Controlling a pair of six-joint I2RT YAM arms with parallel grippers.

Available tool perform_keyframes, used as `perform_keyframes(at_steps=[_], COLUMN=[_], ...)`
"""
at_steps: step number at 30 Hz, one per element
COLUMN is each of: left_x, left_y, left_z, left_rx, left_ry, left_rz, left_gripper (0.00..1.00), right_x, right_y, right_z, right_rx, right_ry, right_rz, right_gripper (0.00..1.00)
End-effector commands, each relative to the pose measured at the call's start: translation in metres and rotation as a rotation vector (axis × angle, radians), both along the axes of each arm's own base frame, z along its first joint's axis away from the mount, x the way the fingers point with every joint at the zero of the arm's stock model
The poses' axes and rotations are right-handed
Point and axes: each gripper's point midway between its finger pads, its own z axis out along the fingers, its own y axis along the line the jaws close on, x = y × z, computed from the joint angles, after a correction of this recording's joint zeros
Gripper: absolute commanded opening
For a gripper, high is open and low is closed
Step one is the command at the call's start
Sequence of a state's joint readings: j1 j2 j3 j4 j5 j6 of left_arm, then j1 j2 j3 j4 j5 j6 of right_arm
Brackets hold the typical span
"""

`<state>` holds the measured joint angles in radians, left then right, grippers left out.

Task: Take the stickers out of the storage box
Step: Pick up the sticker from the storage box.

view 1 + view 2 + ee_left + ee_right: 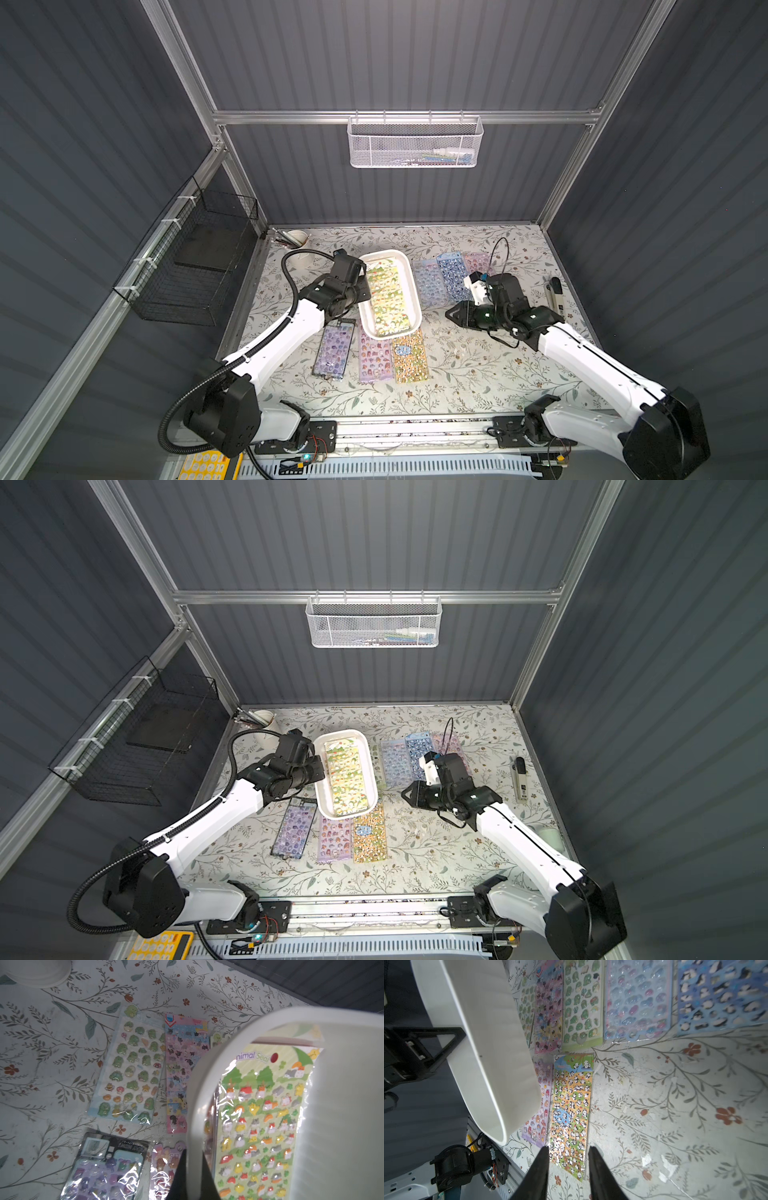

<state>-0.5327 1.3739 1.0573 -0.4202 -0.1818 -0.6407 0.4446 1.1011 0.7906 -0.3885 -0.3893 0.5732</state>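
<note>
The white storage box (415, 291) (372, 766) is held up in the air over mid-table, and its near end hangs over sheets lying on the cloth. My left gripper (365, 286) (194, 1154) is shut on its left rim (195, 1105). A green and yellow animal sticker sheet (390, 301) (261, 1126) lies inside it. Other stickers lie on the table: purple (334, 351), lilac (375, 357) and orange panda (409, 355) (571, 1105) in front, blue ones (440, 278) to the right. My right gripper (451, 313) (568, 1148) hovers open to the right of the box, holding nothing.
A white mesh basket (415, 143) hangs on the back wall and a black wire basket (195, 266) on the left wall. A cup of pens (297, 241) stands back left. A black and white tool (555, 295) lies far right. A yellow calculator (203, 465) is below the front rail.
</note>
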Motion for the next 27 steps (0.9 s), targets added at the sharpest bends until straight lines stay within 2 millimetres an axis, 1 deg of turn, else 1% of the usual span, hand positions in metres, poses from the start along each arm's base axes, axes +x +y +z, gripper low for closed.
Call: perform_keyframes(at_steps=[1,5,9,13,19,27], left_x=[0.019,0.025,0.031,0.035,0.039,0.037], left_y=[-0.011,-0.023,-0.04,-0.059,-0.076,-0.104], left_z=[0.023,0.015,0.01,0.012,0.011,0.001], left_rx=[-0.07,-0.083,-0.063,-0.017,0.017,0.061], left_ry=[-0.065,-0.048,-0.032,-0.031,-0.04,-0.055], left_rz=[0.028,0.025,0.007,-0.021,-0.023,-0.013], left_gripper=[0.0,0.0,0.0,0.0,0.0,0.0], right_x=[-0.005,-0.002,0.003,0.008,0.015,0.022], right_y=[-0.014,-0.015,-0.012,-0.01,-0.007,-0.003], right_z=[0.015,0.038,0.054,0.064,0.083,0.093], right_rx=[-0.057,-0.034,0.01,0.031,0.036,0.029], right_ry=[-0.025,-0.077,-0.128,-0.163,-0.207,-0.214], right_rz=[-0.007,-0.018,-0.034,-0.039,-0.028,-0.018], right_gripper=[0.34,0.35,0.35,0.35,0.34,0.31])
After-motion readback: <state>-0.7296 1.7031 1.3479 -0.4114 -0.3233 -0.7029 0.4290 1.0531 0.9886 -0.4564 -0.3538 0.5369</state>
